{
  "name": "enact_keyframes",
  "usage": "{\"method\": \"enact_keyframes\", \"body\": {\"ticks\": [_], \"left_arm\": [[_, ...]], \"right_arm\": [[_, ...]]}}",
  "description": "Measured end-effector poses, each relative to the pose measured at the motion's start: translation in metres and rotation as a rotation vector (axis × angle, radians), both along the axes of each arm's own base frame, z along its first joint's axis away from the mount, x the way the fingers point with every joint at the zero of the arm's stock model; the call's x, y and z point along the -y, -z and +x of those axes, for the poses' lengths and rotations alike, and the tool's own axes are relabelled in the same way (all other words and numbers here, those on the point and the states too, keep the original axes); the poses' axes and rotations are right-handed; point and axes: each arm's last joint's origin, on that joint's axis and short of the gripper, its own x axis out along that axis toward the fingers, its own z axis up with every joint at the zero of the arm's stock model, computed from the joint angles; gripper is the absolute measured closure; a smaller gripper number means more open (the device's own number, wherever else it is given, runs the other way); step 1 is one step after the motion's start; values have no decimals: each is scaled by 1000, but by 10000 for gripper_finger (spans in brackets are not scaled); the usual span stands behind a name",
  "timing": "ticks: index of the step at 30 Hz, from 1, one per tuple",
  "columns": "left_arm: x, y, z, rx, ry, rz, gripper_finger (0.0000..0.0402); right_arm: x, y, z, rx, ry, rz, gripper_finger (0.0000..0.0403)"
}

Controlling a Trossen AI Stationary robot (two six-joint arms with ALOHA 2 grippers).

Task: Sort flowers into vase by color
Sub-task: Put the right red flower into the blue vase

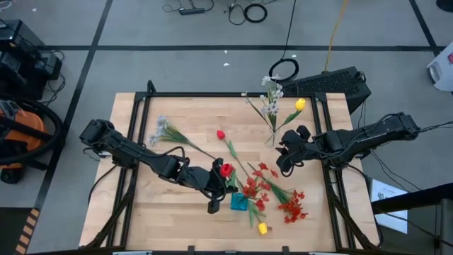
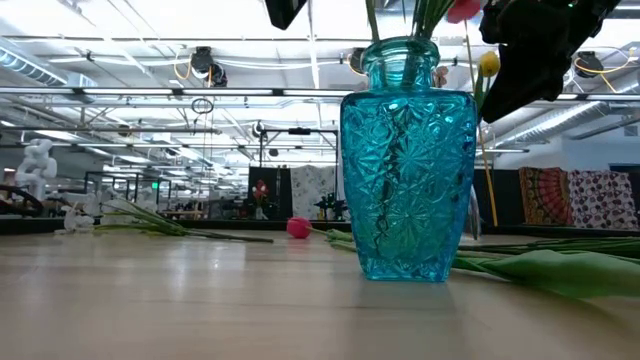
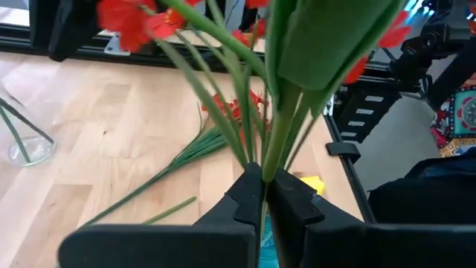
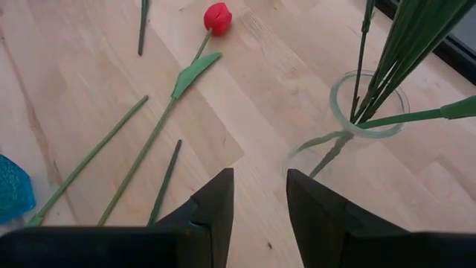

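Note:
A blue glass vase (image 1: 239, 202) stands near the table's front and holds sprays of small red blossoms (image 1: 253, 188); it fills the low view (image 2: 405, 180). My left gripper (image 1: 228, 190) is just left of the vase's mouth, shut on a red tulip (image 1: 226, 170). My right gripper (image 1: 287, 161) is open and empty beside a clear glass vase (image 4: 368, 104), which holds whitish sprigs (image 1: 271, 95) and a yellow tulip (image 1: 300, 105). A red tulip (image 1: 220, 134), a whitish sprig (image 1: 164, 130), a red spray (image 1: 291, 206) and a yellow tulip (image 1: 262, 228) lie flat on the table. My left gripper pinches the tulip's green stem (image 3: 272, 160) between its two shut fingers, below a broad leaf (image 3: 327, 37). The fingers come from the table's left, across the stem. The stem rises among the red sprays' stems; its lower end is hidden behind the fingers.
Loose green stems (image 4: 137, 160) lie between the two vases. A black frame (image 1: 212, 95) edges the table's far side. Bare wood shows at the table's left (image 1: 134, 205).

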Motion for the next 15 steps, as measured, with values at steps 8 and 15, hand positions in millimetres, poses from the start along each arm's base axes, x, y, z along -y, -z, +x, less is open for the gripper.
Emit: {"method": "enact_keyframes", "body": {"ticks": [8,15], "left_arm": [[2,1,-1,-17,70,-25,379],[4,3,2,21,165,60,379]], "right_arm": [[0,0,0,1,4,-5,287],[0,0,0,1,4,-5,287]]}}
